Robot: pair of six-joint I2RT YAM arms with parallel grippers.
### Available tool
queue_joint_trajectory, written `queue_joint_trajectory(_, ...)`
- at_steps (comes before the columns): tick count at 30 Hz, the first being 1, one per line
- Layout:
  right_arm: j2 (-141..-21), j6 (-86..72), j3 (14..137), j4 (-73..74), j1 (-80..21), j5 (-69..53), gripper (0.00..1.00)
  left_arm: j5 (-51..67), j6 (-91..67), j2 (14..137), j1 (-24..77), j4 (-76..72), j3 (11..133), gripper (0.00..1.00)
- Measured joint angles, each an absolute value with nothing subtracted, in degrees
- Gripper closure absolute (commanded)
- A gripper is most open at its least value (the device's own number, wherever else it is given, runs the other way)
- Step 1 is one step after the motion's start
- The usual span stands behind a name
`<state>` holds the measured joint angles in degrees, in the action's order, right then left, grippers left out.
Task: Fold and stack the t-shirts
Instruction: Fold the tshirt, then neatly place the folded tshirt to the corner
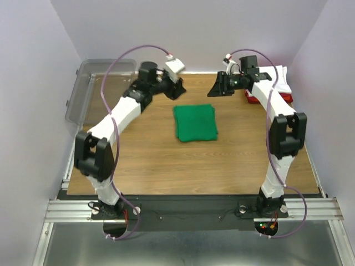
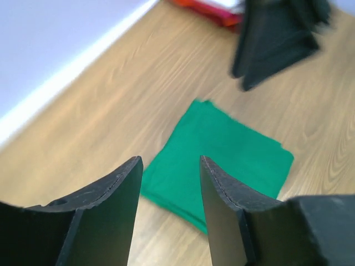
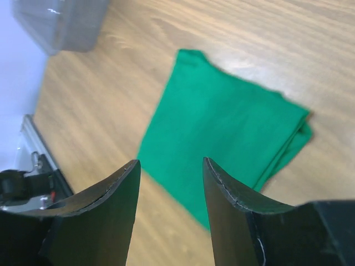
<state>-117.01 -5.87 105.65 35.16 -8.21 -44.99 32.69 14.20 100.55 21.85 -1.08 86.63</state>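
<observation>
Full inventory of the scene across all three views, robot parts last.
green t-shirt: 1, bright green, folded, mid-table
white t-shirt: 1, white, far right edge, on the red one, partly behind the right arm
red t-shirt: 1, red, far right edge, under the white one
bin: 1, clear grey, far left corner
table: 1, brown wood
frame rails: silver, near edge, at the arm bases
left arm: 1, white and black, reaching to the far middle
right arm: 1, white and black, reaching to the far middle
left gripper: 1, black, open, empty
right gripper: 1, black, open, empty
</observation>
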Motion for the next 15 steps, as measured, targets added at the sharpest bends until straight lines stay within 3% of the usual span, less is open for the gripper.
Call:
queue_joint_trajectory(7,-105.97,-8.03,89.41,34.11,-5.19,-42.76,0.42,21.65,31.9,96.25,43.2,1.72,79.57,0.43)
queue_joint_trajectory(12,-105.97,-10.37,79.57,34.44,-0.36,-40.23,0.36,13.56,37.67,103.83,49.04,4.03,78.02,0.39)
queue_joint_trajectory(15,-105.97,-11.4,76.27,34.22,2.15,-39.2,0.25,10.15,39.68,107.7,51.16,4.27,78.02,0.39)
